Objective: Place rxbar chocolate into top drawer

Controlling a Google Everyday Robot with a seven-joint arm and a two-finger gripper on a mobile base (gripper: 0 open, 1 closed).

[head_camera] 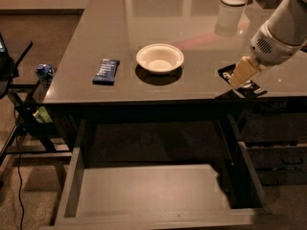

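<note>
1. Camera view, the pincer: the pincer is at the desk's near right edge, angled down from the white arm, with its tip round the rxbar chocolate. It is clenched on the bar.
2. Camera view, the task's thing: the black wrapper is held above the desk, in the pincer, showing on both sides of it. It is not in the drawer. The steep approach probably suits a flat bar that offers only thin edges to pinch.
3. Camera view, the target container: the top drawer is pulled out below the desk's front edge, lower than the pincer and nearer the camera. Its grey bottom holds nothing. Being open already, it needs only a carry over the front edge and a lowering.
4. Camera view, the other container: a white bowl sits on the desk, well apart from the pincer on the view's left, and is empty.
5. Camera view, the rest: a dark blue bar lies beyond the bowl, farther from the pincer. It is the wrong bar and is best left alone.
6. Judgement: the carry is the step in hand, and the placing is not yet done.
</note>
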